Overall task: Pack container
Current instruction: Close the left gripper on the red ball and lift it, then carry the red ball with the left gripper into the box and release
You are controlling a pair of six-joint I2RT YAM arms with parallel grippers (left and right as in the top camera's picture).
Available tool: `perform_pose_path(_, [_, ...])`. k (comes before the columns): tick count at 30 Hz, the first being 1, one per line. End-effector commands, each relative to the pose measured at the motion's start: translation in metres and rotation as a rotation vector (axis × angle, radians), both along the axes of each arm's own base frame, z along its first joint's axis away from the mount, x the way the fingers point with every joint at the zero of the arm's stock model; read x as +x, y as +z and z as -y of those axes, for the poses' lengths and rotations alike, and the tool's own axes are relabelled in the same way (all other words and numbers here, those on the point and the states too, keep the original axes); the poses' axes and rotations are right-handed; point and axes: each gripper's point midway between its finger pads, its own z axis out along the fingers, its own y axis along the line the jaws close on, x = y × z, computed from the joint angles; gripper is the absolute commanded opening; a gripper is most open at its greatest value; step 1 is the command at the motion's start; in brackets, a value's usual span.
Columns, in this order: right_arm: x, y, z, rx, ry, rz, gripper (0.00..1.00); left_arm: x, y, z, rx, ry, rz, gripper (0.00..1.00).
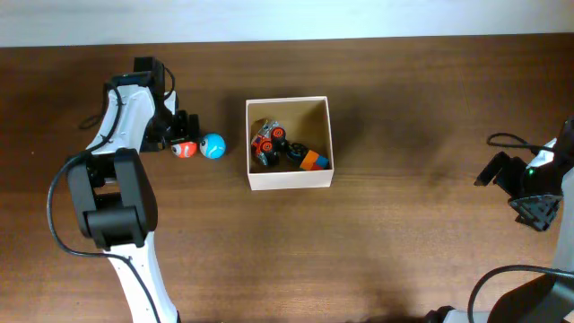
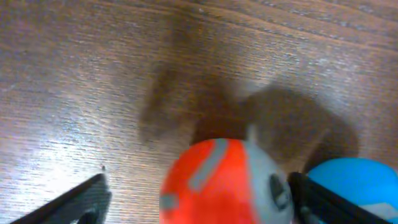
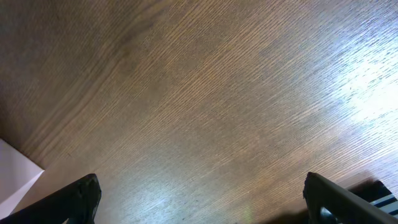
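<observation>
The container (image 1: 289, 178), a square white-walled box with a tan inside, stands mid-table and holds a red wheeled toy (image 1: 266, 144) and an orange-and-blue block (image 1: 312, 160). Left of it lie a red-and-grey ball (image 1: 184, 149) and a blue ball (image 1: 213, 145), side by side. My left gripper (image 1: 183, 142) straddles the red-and-grey ball (image 2: 217, 183). Its jaws are open, with a gap on the left side, and the right finger (image 2: 311, 199) stands between the red ball and the blue ball (image 2: 354, 180). My right gripper (image 1: 536, 211) hangs open over bare wood at the far right.
The table is dark brown wood (image 3: 205, 93). A white corner (image 3: 15, 171) shows at the left edge of the right wrist view. Black cables (image 1: 507, 139) lie by the right arm, and the left arm's base (image 1: 112, 193) stands at the front left.
</observation>
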Motion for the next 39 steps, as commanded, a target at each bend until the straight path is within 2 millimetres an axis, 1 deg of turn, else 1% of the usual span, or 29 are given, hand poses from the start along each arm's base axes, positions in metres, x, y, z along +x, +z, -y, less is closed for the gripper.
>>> perform_pose_path(1, [0.0, -0.001, 0.002, 0.005, 0.003, 0.001, 0.99, 0.004, 0.004, 0.001, 0.008, -0.021, 0.012, 0.77])
perform_pose_path(5, [0.0, -0.001, 0.002, 0.005, 0.003, 0.001, 0.99, 0.004, 0.005, 0.001, 0.008, -0.021, 0.008, 0.61])
perform_pose_path(9, [0.0, -0.001, 0.002, 0.005, 0.003, 0.001, 0.99, 0.003, 0.005, 0.001, 0.008, -0.021, 0.006, 0.54])
perform_pose_path(10, [0.0, -0.001, 0.002, 0.005, 0.003, 0.001, 0.99, 0.003, 0.006, 0.001, 0.008, -0.021, 0.007, 0.5])
perform_pose_path(11, [0.0, -0.001, 0.002, 0.005, 0.003, 0.001, 0.98, 0.004, 0.006, 0.001, 0.008, -0.021, 0.008, 0.47])
perform_pose_path(14, [0.0, -0.001, 0.002, 0.005, 0.003, 0.001, 0.99, 0.004, 0.01, 0.001, 0.008, -0.021, 0.006, 0.47])
perform_pose_path(16, [0.0, -0.001, 0.002, 0.005, 0.003, 0.001, 0.99, 0.005, 0.017, 0.001, 0.008, -0.021, 0.008, 0.47])
perform_pose_path(18, [0.0, -0.001, 0.002, 0.005, 0.003, 0.001, 0.99, 0.009, 0.028, 0.001, 0.009, -0.021, 0.021, 0.47])
perform_pose_path(21, [0.0, -0.001, 0.002, 0.005, 0.003, 0.001, 0.99, 0.018, 0.053, 0.001, 0.011, -0.022, 0.052, 0.47])
perform_pose_path(23, [0.0, -0.001, 0.002, 0.005, 0.003, 0.001, 0.99, 0.024, 0.075, 0.003, 0.013, -0.027, 0.083, 0.47])
perform_pose_path(25, [0.0, -0.001, 0.002, 0.005, 0.003, 0.001, 0.99, 0.029, 0.096, 0.01, 0.013, -0.042, 0.112, 0.47])
perform_pose_path(28, [0.0, -0.001, 0.002, 0.005, 0.003, 0.001, 0.99, 0.031, 0.126, 0.03, 0.013, -0.083, 0.149, 0.47])
perform_pose_path(30, [0.0, -0.001, 0.002, 0.005, 0.003, 0.001, 0.99, 0.03, 0.143, 0.051, 0.002, -0.125, 0.17, 0.47])
perform_pose_path(32, [0.0, -0.001, 0.002, 0.005, 0.003, 0.001, 0.99, 0.027, 0.154, 0.076, -0.02, -0.173, 0.184, 0.47])
perform_pose_path(34, [0.0, -0.001, 0.002, 0.005, 0.003, 0.001, 0.99, 0.023, 0.161, 0.104, -0.044, -0.228, 0.193, 0.47])
perform_pose_path(39, [0.0, -0.001, 0.002, 0.005, 0.003, 0.001, 0.99, 0.01, 0.16, 0.164, -0.061, -0.355, 0.19, 0.48])
